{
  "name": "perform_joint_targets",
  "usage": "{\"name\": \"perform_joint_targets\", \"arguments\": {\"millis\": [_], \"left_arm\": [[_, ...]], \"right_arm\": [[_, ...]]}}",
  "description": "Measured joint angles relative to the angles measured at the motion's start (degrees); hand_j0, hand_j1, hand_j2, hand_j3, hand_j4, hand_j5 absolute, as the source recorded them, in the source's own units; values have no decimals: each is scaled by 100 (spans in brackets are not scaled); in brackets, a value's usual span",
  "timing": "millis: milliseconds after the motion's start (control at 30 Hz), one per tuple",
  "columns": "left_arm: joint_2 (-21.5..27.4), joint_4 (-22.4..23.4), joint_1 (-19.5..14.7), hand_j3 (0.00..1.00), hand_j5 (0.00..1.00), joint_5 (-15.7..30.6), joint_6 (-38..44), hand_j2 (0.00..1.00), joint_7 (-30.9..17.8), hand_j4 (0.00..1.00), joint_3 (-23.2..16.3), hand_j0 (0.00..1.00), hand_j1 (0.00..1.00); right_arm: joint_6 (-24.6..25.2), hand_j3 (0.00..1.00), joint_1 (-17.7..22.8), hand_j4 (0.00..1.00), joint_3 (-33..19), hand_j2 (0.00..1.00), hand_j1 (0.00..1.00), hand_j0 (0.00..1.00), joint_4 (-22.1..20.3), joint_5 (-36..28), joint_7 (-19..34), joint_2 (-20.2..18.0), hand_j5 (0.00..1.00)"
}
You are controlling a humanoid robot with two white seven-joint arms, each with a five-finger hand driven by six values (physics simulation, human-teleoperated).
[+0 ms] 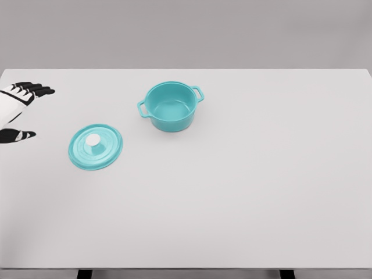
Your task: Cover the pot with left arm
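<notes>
The pot [171, 107] and lid [96, 147] looked like smooth, softly glossy teal enamel; the lid's knob [93, 140] was white, the counter [244, 186] matt, pale.

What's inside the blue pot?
Nothing. The teal pot is open and you can see its bare bottom. Its lid lies flat on the table beside it, so nothing covers the inside.
</notes>
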Motion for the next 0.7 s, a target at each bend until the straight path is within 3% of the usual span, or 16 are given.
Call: {"name": "perform_joint_targets", "arguments": {"millis": [100, 133, 167, 367, 700], "left_arm": [[355, -224, -307, 87, 87, 117, 1, 87, -22, 87, -337, 87, 87], [443, -272, -448, 84, 84, 163, 2, 84, -24, 84, -511, 84, 84], [505, -306, -545, 74, 74, 210, 2, 74, -25, 74, -677, 74, 74], [661, -550, -580, 76, 76, 372, -1, 76, -21, 76, -1302, 76, 76], [807, -775, -598, 75, 75, 389, -1, 75, -2, 75, -1925, 75, 75]], "right_arm": [[0, 100, 0, 100, 0, 100, 100, 100, 3, 0, 0, 0, 100], [0, 100, 0, 100, 0, 100, 100, 100, 3, 0, 0, 0, 100], [0, 100, 0, 100, 0, 100, 100, 100, 3, 0, 0, 0, 100], [0, 100, 0, 100, 0, 100, 100, 100, 2, 0, 0, 0, 100], [0, 100, 0, 100, 0, 100, 100, 100, 1, 0, 0, 0, 100]]}}
